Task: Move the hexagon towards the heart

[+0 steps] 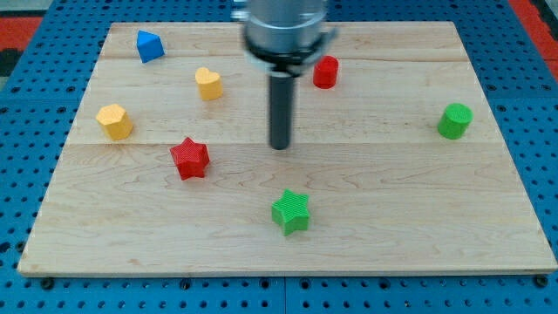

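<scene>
A yellow hexagon block (114, 120) sits near the board's left edge. A yellow heart block (208, 83) sits up and to the right of it, apart from it. My tip (279, 146) rests on the board near the middle, well right of both yellow blocks. It touches no block. The heart is up and to the left of my tip, and the hexagon is far to its left.
A red star (190, 158) lies left of my tip. A green star (291, 212) lies below it. A red cylinder (325, 71) is at the top, a blue block (149, 45) at top left, a green cylinder (454, 120) at right. The wooden board (392, 218) sits on blue pegboard.
</scene>
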